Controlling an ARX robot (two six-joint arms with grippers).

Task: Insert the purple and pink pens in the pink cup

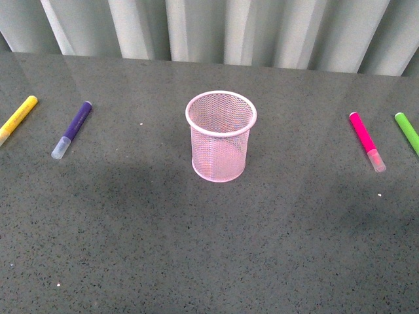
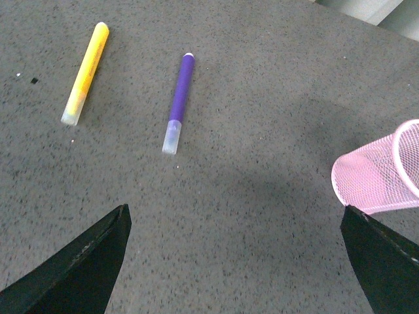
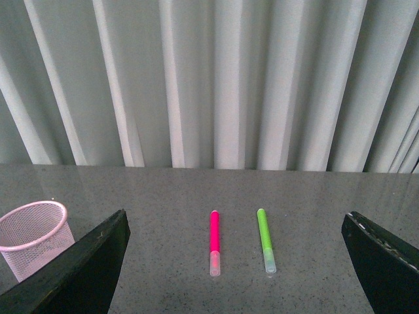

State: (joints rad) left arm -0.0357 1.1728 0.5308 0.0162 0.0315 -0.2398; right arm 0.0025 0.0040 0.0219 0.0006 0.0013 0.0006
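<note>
The pink cup (image 1: pixel 220 136) stands upright and empty in the middle of the dark table. The purple pen (image 1: pixel 72 128) lies flat at the left; it also shows in the left wrist view (image 2: pixel 179 101), ahead of my open, empty left gripper (image 2: pixel 234 261). The pink cup's rim shows there too (image 2: pixel 380 176), beside one finger. The pink pen (image 1: pixel 366 140) lies flat at the right; in the right wrist view (image 3: pixel 214 241) it lies ahead of my open, empty right gripper (image 3: pixel 236 261), with the cup (image 3: pixel 33 237) to one side. Neither arm shows in the front view.
A yellow marker (image 1: pixel 18 118) lies left of the purple pen, also in the left wrist view (image 2: pixel 86 72). A green marker (image 1: pixel 407 132) lies right of the pink pen, also in the right wrist view (image 3: pixel 266 239). A pleated grey curtain (image 1: pixel 222 29) backs the table.
</note>
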